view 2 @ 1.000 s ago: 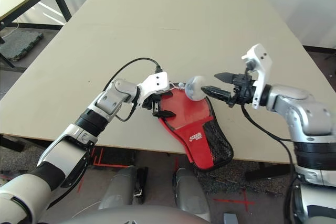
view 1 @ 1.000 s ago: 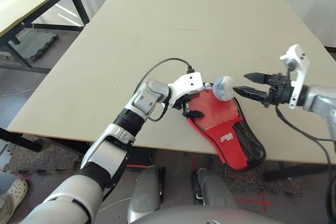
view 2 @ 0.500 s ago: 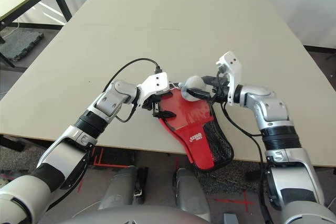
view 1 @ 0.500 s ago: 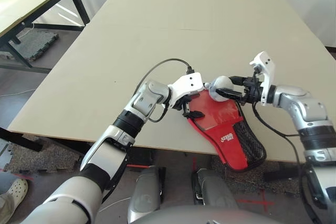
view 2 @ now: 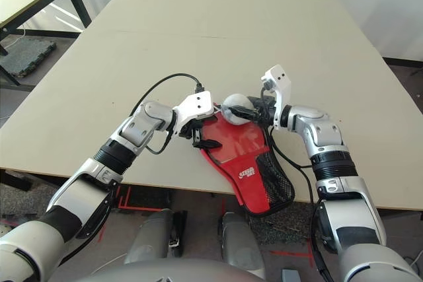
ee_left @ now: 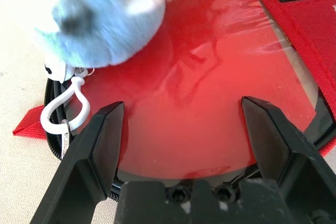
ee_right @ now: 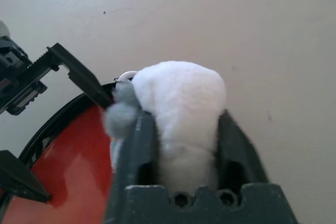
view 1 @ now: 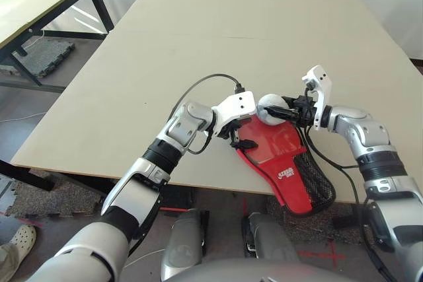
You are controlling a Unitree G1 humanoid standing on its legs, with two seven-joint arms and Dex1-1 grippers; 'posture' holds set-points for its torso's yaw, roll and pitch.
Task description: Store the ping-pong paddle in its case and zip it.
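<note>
Arms reach in from both sides and meet near the lower middle of the frame. The left arm comes up from the lower left, bent at the elbow, and its left gripper point(ee_left: 181, 124) hangs over the round end of the case point(view 1: 284, 166). Its two black fingers point(ee_left: 102, 140) are wide apart, one on each side of the shiny red face below them, and they hold nothing.

The right arm comes in from the right edge, bent, with its white wrist part tipped up. The right gripper point(ee_right: 184, 129) is squeezed on a fluffy ball tag point(view 1: 269, 109), whitish grey and round, which sits just above the top of the case. A white clip point(ee_left: 65, 100) joins the tag to the black zipper edge.

The case lies on the pale surface point(view 1: 231, 37) near its front edge. It is red, with a black mesh pocket and a white logo, and its narrow end pokes out over the edge. I cannot tell if the shiny red is the paddle.
</note>
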